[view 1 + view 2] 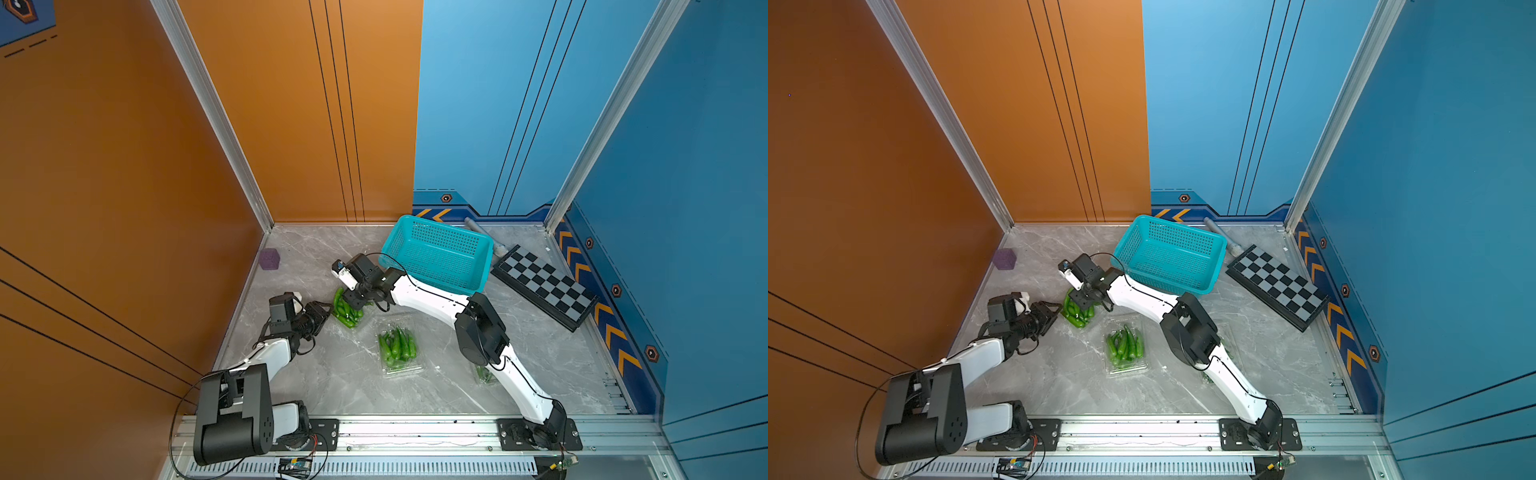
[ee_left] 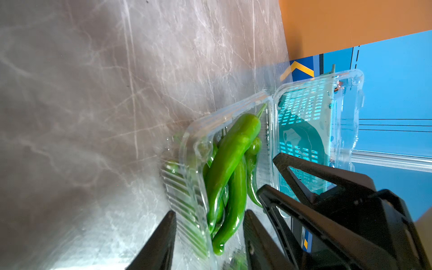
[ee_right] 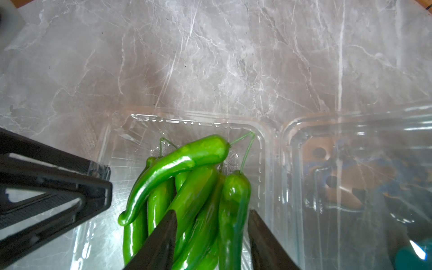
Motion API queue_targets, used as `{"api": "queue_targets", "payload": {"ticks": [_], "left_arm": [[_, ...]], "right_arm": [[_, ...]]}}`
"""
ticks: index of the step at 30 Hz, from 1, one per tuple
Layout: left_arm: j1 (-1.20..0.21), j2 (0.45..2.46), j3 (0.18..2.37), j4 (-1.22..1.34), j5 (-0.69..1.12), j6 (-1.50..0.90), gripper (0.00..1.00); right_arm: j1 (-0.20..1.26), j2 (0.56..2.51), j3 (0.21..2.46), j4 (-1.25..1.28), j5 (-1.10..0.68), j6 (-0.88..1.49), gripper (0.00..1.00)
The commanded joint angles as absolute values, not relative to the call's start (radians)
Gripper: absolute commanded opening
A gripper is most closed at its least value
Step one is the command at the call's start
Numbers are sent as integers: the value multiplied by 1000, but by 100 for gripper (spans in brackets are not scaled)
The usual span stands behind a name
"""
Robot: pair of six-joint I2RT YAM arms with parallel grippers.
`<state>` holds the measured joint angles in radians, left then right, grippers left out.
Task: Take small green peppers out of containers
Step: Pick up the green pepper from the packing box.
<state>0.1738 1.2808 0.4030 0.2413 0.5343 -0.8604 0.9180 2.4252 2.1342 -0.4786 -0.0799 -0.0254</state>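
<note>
In both top views, small green peppers [image 1: 345, 311] lie piled in an open clear container [image 1: 1080, 325] left of centre. Both grippers are at it. My left gripper [image 2: 210, 212] is open, one finger on each side of the tray's ribbed side wall [image 2: 187, 198] and a pepper tip [image 2: 219, 247]. My right gripper [image 3: 213, 211] is open too, pointing down and straddling several peppers [image 3: 205, 224]. A second container [image 1: 398, 348] of peppers sits mid-table. A third container [image 1: 484, 376] is mostly hidden under my right arm.
A teal perforated basket [image 1: 440, 257] stands just behind the right gripper. A folded chessboard [image 1: 544, 286] and a grey tube [image 1: 484, 232] lie at the back right. A purple cube [image 1: 269, 258] sits by the orange wall. The open container's lid [image 3: 350, 175] is folded back toward the basket.
</note>
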Motion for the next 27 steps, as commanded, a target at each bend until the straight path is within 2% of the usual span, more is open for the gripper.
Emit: {"api": "queue_targets", "payload": {"ticks": [1, 14, 27], "left_arm": [[186, 1267, 385, 222, 528, -844, 49], [188, 1272, 388, 221, 532, -841, 49], [190, 1279, 394, 222, 534, -839, 49]], "right_arm": [[908, 2465, 2146, -472, -97, -9, 50], [906, 2509, 2172, -476, -103, 1, 46], [933, 2541, 2208, -474, 18, 35, 46]]}}
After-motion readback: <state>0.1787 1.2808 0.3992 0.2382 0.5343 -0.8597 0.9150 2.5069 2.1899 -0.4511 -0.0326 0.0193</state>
